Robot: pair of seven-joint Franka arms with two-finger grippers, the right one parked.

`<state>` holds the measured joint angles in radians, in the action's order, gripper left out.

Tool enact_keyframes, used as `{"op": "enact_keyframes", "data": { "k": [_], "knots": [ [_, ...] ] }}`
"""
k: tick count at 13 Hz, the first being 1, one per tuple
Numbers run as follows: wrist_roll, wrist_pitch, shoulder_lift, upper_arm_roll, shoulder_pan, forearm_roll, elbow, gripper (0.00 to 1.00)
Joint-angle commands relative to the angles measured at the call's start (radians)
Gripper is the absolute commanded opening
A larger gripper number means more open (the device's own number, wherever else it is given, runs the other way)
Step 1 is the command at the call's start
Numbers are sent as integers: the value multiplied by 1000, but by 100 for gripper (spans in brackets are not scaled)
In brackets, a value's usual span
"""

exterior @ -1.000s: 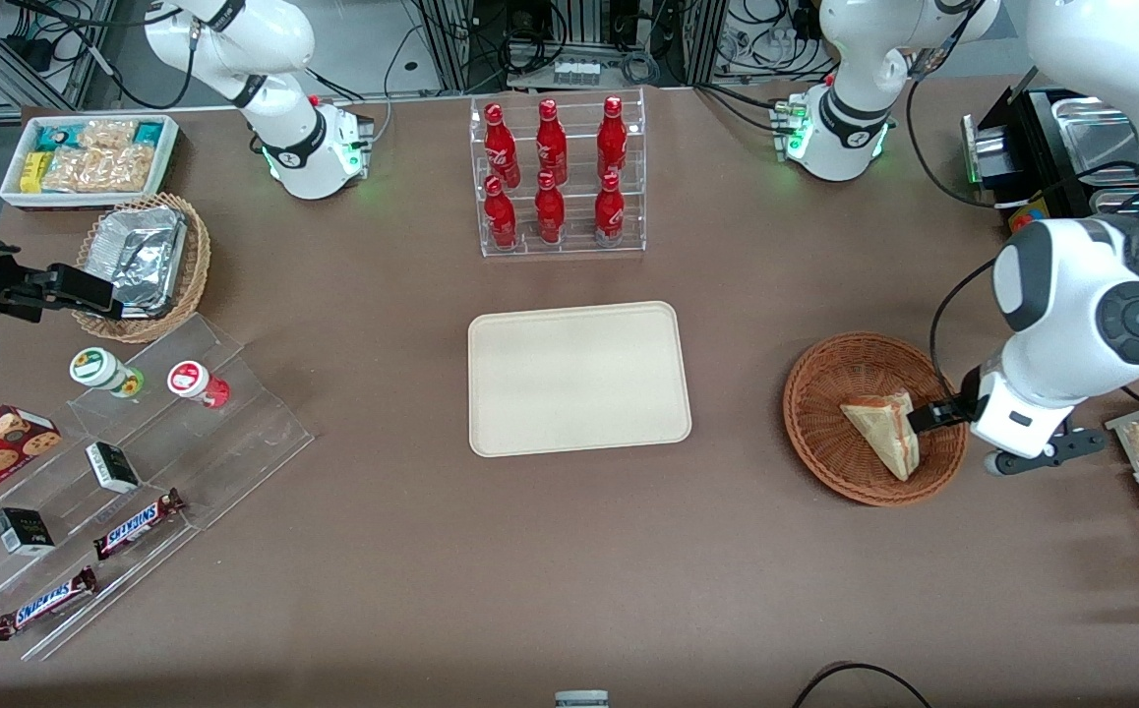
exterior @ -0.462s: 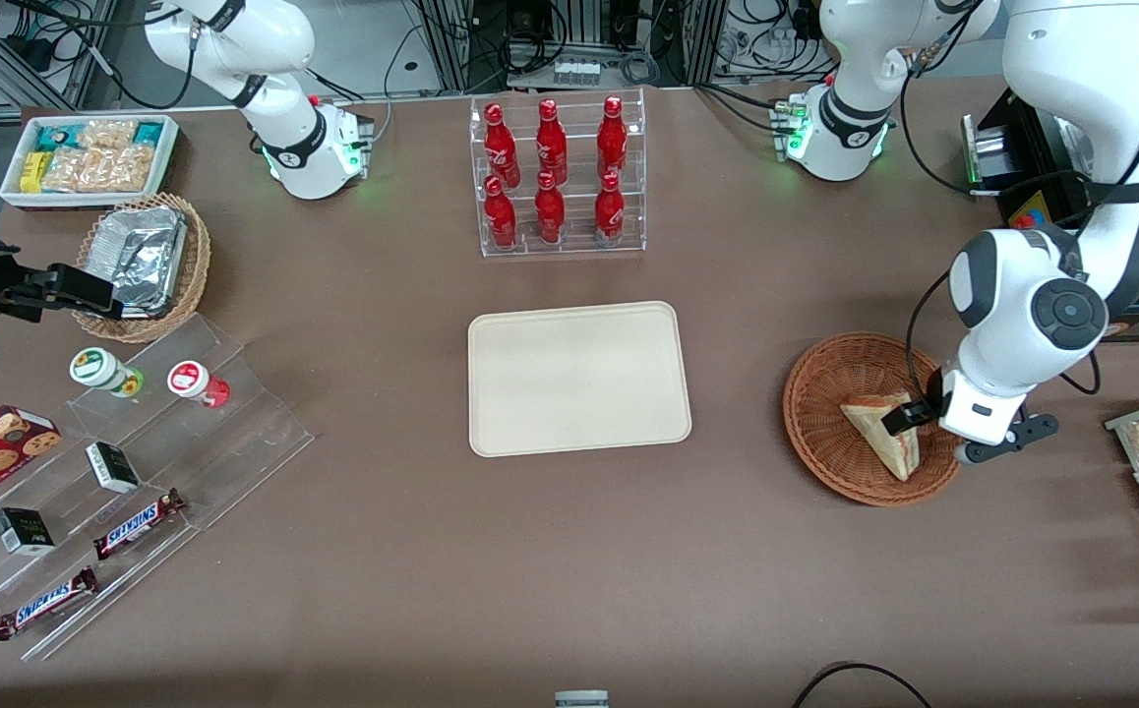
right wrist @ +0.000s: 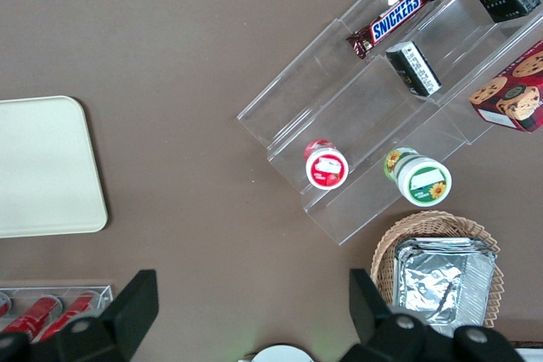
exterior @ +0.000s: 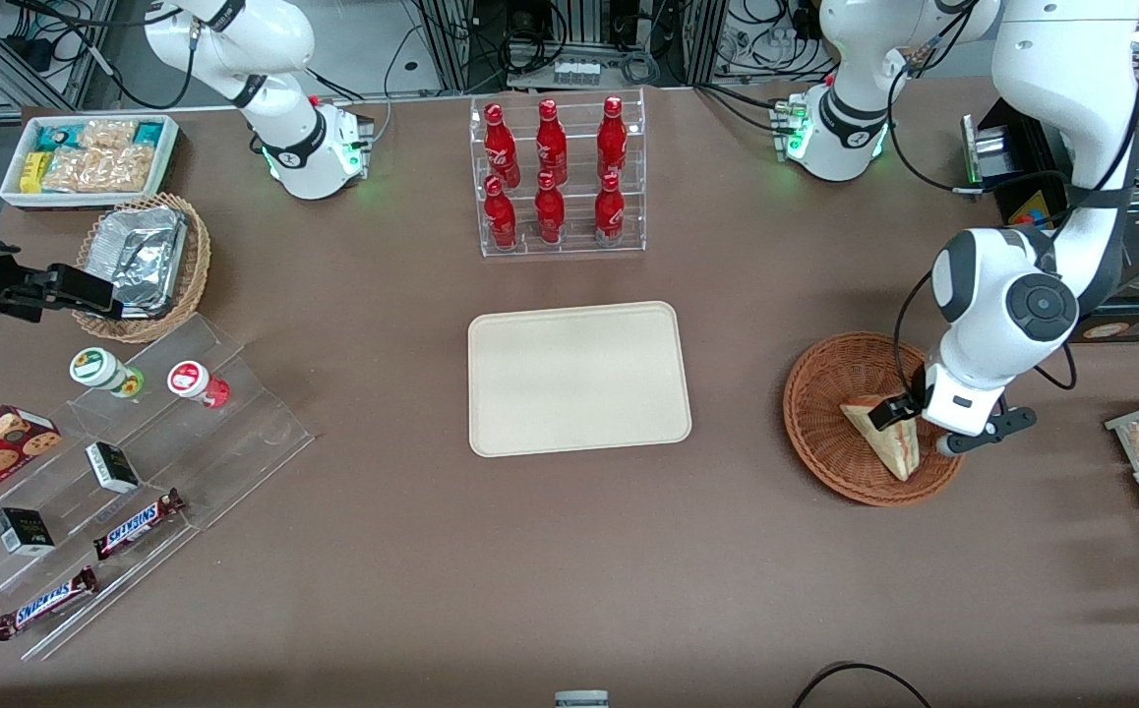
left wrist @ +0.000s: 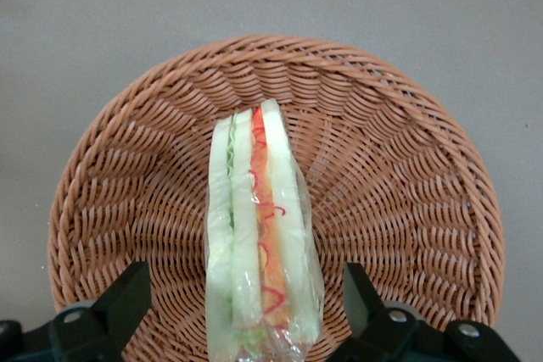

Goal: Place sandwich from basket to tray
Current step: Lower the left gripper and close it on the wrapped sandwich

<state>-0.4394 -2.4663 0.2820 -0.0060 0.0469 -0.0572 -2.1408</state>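
The tray (exterior: pixel 579 379) lies bare on the bench (exterior: pixel 569 551), well apart from the jaws toward the parked arm's end, and the basket (exterior: pixel 825 433) sits directly beneath them. The gripper (left wrist: pixel 246 328) hangs with jaws wide, the upright sandwich (left wrist: pixel 259 226) standing between them in the basket. Judging from this, a good grasp means descending straight and closing gently on the bread faces.
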Motion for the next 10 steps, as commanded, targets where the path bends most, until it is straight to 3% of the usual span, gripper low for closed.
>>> {"op": "enact_keyframes", "data": {
  "k": [1, 4, 5, 7, 8, 10],
  "knots": [
    [-16, -57, -1, -3, 2, 5, -45, 100],
    [-16, -72, 19, -3, 2, 5, -50, 99],
    [-18, -86, 26, -3, 2, 8, -48, 82],
    [-33, -86, 31, -9, 13, 17, -44, 18],
    [-33, -85, 31, -9, 16, 17, -37, 0],
    [-36, -76, 28, -11, 22, 17, -18, 0]
  ]
}}
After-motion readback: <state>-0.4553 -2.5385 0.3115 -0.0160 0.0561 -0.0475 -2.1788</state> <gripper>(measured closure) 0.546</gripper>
